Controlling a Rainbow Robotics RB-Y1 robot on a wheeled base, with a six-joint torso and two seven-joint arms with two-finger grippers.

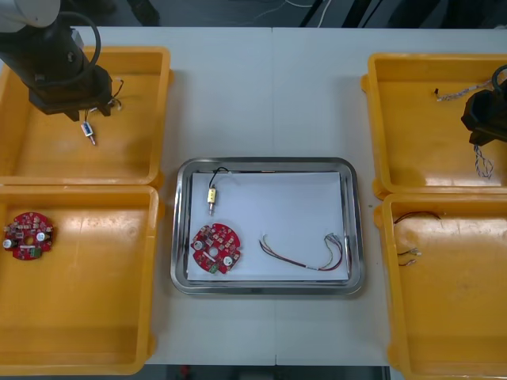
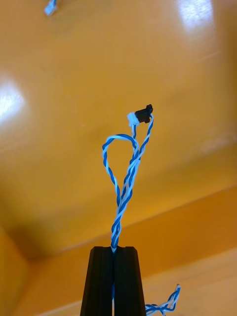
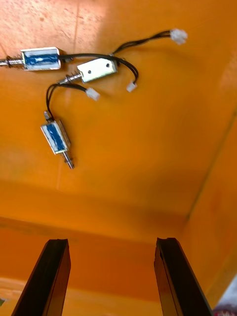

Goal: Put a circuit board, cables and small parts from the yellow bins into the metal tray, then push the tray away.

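Over the far-left yellow plastic bin [image 1: 47, 150], left gripper [image 3: 112, 242] hangs with fingers spread wide, gripping nothing; small metal parts [image 3: 55, 137] lie below. Centre: shiny metal tray [image 1: 269, 161] holds round red circuit board [image 1: 216, 248], gold-coloured small part [image 1: 212, 196], red-and-yellow cable [image 1: 305, 257]. Right gripper [image 2: 114, 248], over far-right yellow bin [image 1: 420, 134], clamps twisted blue-and-white cable [image 2: 126, 182].

front: high above the arms, steeply down, far, whole bench [image 1: 269, 95] | left wrist: close behind left claw [image 3: 112, 242], onto far-left yellow bin [image 3: 148, 148] floor | right wrist: close behind right claw [image 2: 114, 249], likely far-right yellow bin [image 2: 74, 98] | shared with front: both bins, blue and white cable [image 2: 126, 173]
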